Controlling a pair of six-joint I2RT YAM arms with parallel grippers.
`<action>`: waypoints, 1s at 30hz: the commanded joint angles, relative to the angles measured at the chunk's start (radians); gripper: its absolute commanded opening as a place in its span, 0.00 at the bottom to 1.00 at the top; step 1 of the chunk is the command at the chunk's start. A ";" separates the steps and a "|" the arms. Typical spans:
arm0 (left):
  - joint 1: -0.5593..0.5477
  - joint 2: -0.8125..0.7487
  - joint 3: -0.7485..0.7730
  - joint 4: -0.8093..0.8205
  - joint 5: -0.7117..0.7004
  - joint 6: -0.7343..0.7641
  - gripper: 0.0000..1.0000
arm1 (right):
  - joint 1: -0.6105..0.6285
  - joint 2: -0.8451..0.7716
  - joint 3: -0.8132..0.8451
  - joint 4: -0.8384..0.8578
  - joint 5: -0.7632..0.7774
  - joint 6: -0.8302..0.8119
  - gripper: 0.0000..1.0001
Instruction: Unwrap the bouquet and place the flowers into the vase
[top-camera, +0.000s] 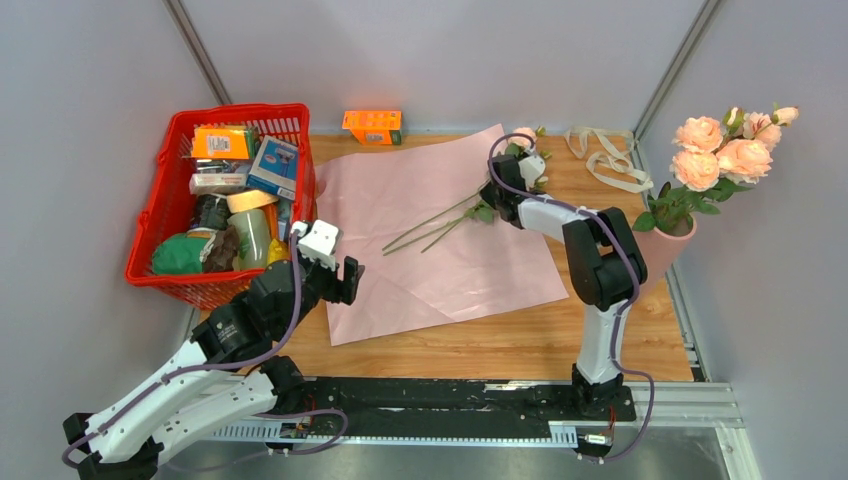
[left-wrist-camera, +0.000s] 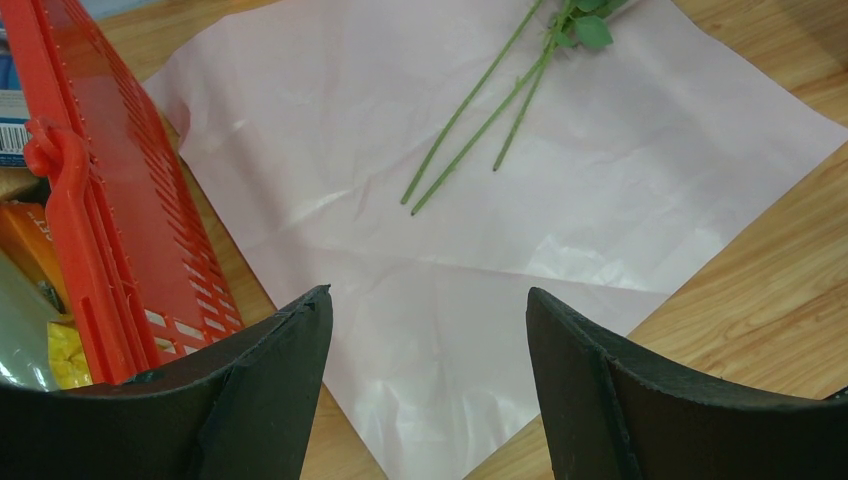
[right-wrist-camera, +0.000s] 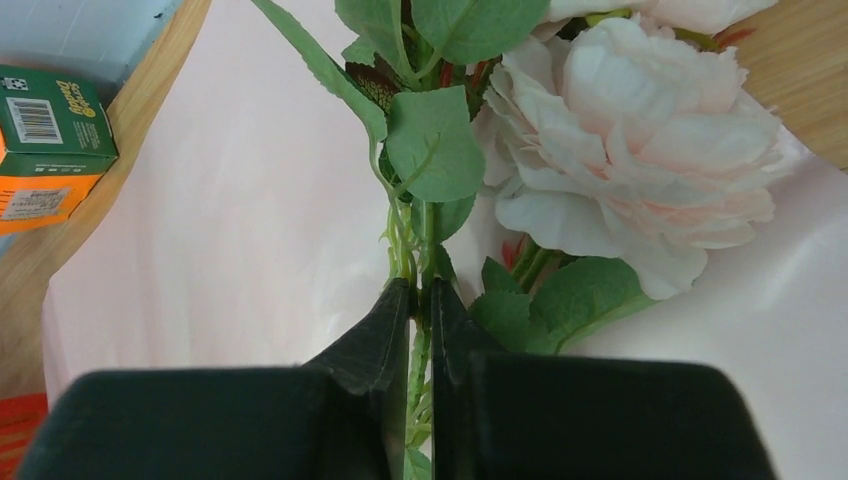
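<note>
The right tool (right-wrist-camera: 420, 300) is closed almost fully on the green stems of the last flowers (right-wrist-camera: 640, 130), pinching them just below the leaves and the pale bloom. These flowers lie at the far side of the open paper sheet (top-camera: 440, 240), and their three long stems (left-wrist-camera: 470, 130) trail near and left across it. The left tool (left-wrist-camera: 428, 300) hangs wide open and empty over the near-left corner of the sheet, beside the red basket (top-camera: 165, 200). The vase (top-camera: 655, 250) stands at the right edge of the table (top-camera: 520, 345), with several roses (top-camera: 720, 150) already in it.

The step in hand looks like lifting this bunch and carrying it right to the vase. The grip sits high, so the long stems will probably sag and swing; a slow, straight lift should free them without dragging the paper. Before lowering, the wrist needs to turn the stem ends down, and they should enter at a gap in the rim, away from the leaves already inside. Thin stems can slip or fan apart, so the tool should open only once they are well inside.
</note>
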 joint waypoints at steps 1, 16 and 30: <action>0.001 0.005 0.002 0.018 -0.006 0.013 0.79 | -0.004 -0.108 0.046 0.020 0.018 -0.045 0.03; -0.001 0.004 0.005 0.017 -0.003 0.013 0.79 | -0.004 -0.425 -0.072 0.051 -0.050 -0.079 0.00; -0.001 -0.004 0.004 0.021 0.020 -0.006 0.77 | 0.070 -0.488 -0.267 0.141 -0.263 -0.159 0.00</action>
